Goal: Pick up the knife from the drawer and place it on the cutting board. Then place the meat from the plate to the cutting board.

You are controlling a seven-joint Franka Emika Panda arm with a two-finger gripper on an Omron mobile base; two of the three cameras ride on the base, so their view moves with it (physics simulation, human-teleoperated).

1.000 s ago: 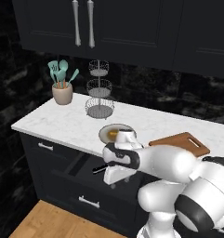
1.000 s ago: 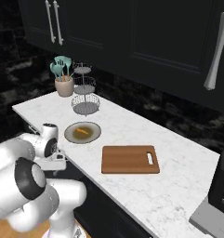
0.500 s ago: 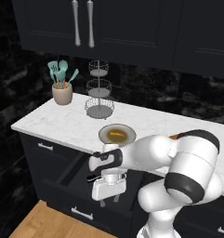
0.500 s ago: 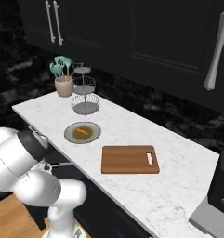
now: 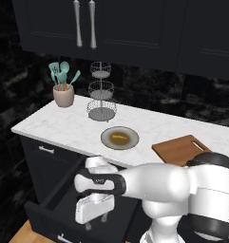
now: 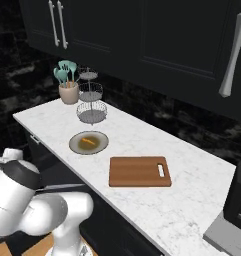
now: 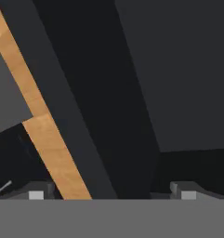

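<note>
Moved outward with the drawer as it slid further open since a moment before, gripper (image 5: 96, 222) pointing down, arm bent low.

Right base: meat (image 6: 88, 141) on plate (image 6: 88, 142); cutting board (image 6: 139, 171) near counter's front edge.

Hand: fingertips (image 7: 36, 194) wide apart, holding nothing; knife unseen.

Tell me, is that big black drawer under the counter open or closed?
Open. The drawer is pulled out from the cabinet front, its dark interior exposed, and the gripper hangs over the opening.
</note>
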